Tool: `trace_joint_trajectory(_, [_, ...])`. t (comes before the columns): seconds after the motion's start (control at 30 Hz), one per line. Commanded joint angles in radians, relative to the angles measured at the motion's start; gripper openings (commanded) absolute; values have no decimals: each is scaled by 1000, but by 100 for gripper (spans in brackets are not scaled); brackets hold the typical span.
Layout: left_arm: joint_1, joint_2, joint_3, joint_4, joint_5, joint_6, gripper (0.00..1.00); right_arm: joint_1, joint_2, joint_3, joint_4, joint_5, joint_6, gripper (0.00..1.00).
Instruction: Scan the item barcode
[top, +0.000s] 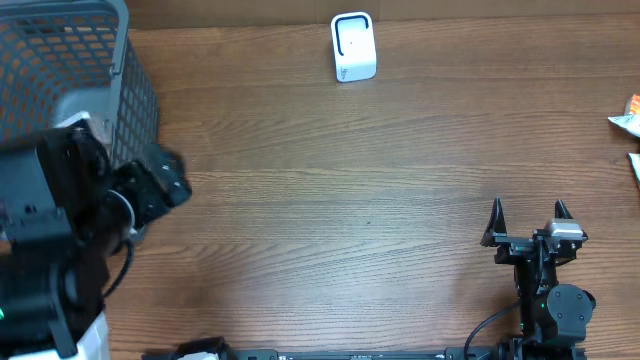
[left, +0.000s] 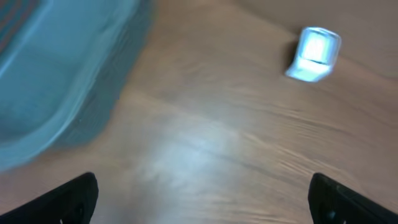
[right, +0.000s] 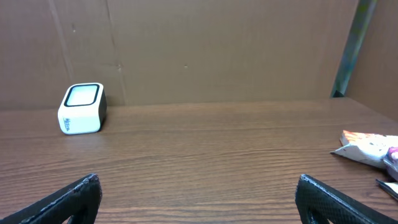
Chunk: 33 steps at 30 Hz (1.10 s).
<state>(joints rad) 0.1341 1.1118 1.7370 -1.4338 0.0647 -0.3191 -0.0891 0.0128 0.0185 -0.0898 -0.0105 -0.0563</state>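
Right end effector (right: 198, 182) stands wide and empty, the packet (right: 367, 146) lying well apart, ahead-right.

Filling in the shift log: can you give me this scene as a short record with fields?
scanner: white, far middle of the table, untouched
basket: grey mesh, far left corner
packets: right edge of the table
left gripper: open, empty, close to the basket
right gripper: open, empty, near the front edge
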Motion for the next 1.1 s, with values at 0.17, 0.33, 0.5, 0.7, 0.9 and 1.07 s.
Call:
trace_joint_trajectory(0.17, [-31, -302, -409, 342, 279, 358, 100, 10, -10, -10, 5, 10, -4, 100])
trace_joint_trajectory(0.33, [-31, -543, -679, 478, 286, 357, 100, 10, -10, -10, 5, 10, -4, 100])
trace_joint_trajectory(0.5, [-31, -809, -880, 552, 261, 358, 100, 10, -10, -10, 5, 10, -4, 100])
trace_joint_trajectory(0.7, [-31, -930, -991, 571, 231, 372, 100, 10, -10, -10, 5, 10, -4, 100])
trace_joint_trajectory(0.9, [-30, -967, -1150, 743, 231, 399, 100, 10, -10, -10, 5, 10, -4, 100])
trace_joint_trajectory(1.07, [-30, -1040, -1313, 969, 237, 398, 100, 10, -10, -10, 5, 10, -4, 100])
